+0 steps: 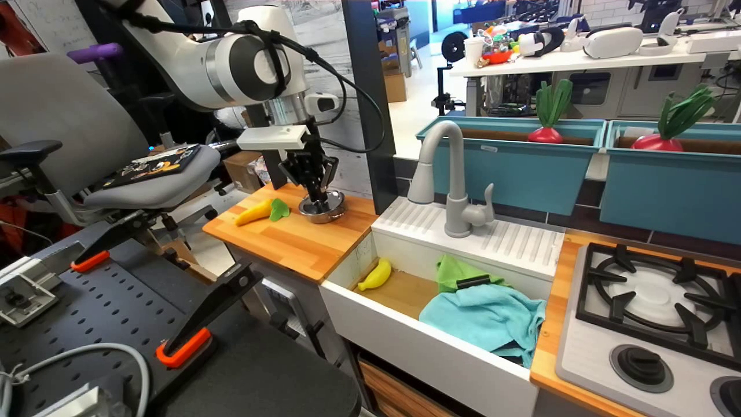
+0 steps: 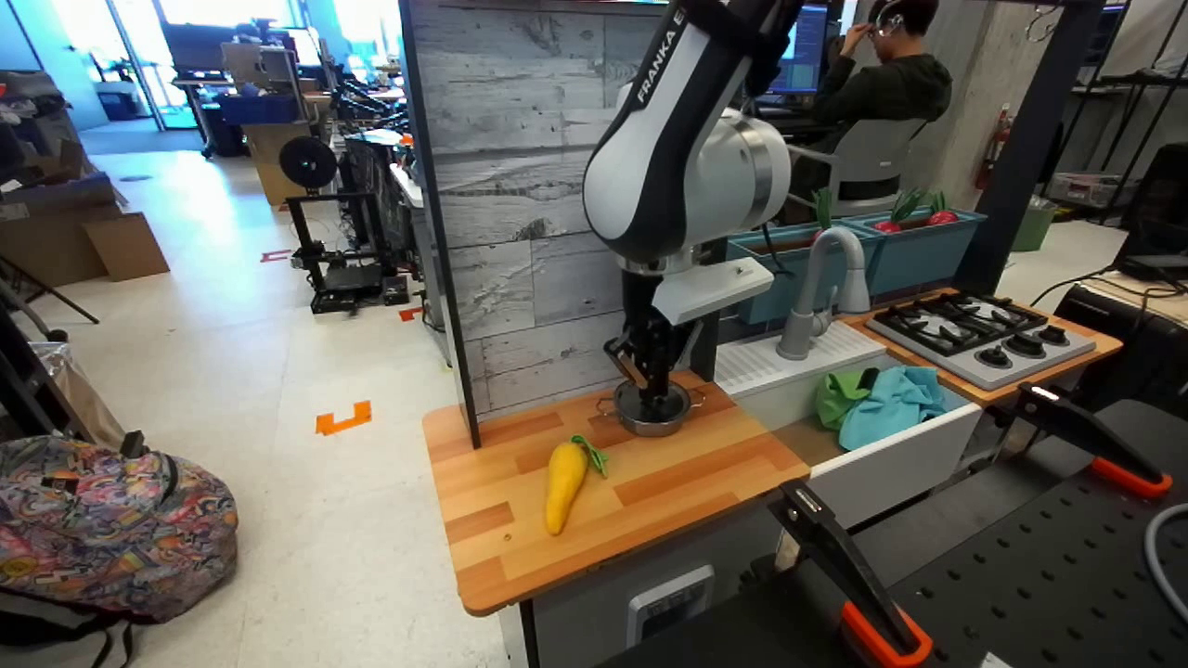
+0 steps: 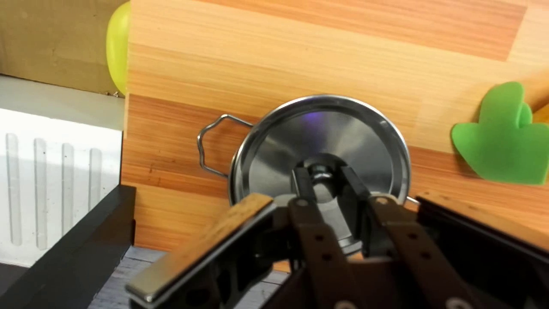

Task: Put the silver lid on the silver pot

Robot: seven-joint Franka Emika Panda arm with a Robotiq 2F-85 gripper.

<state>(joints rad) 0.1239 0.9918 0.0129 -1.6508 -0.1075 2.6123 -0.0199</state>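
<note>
Releasing a knob (image 3: pixel 321 172) between its two fingers (image 3: pixel 304 184), the gripper (image 3: pixel 326 175) is pointing downward, at the lower centre of the wrist view. The knob is rising from the silver lid (image 3: pixel 317 133), which is covering the mouth of the silver pot (image 2: pixel 652 428), the two appearing nearly concentric; whether the lid is resting fully on the rim is not clear. A wire handle (image 3: pixel 200 150) is protruding from the pot, left of the lid in the wrist view. In both exterior views, the pot is standing upright on the wooden table (image 2: pixel 483 547), near the middle of the frame. Near the pot, a yellow vegetable (image 2: pixel 562 487) is lying on the table, its green leaves (image 3: pixel 502 141) showing at the right edge of the wrist view. In an exterior view, a white sink (image 1: pixel 417 350) is occupying the lower centre of the frame, holding a banana-like object (image 1: pixel 378 274) at its left end and a blue cloth (image 1: pixel 486 318) overlapping a green cloth (image 1: pixel 454 267) at its right. A grey faucet (image 1: pixel 456 174) is rising at the back of the sink, and a stove (image 1: pixel 593 341) is standing at the lower right.
</note>
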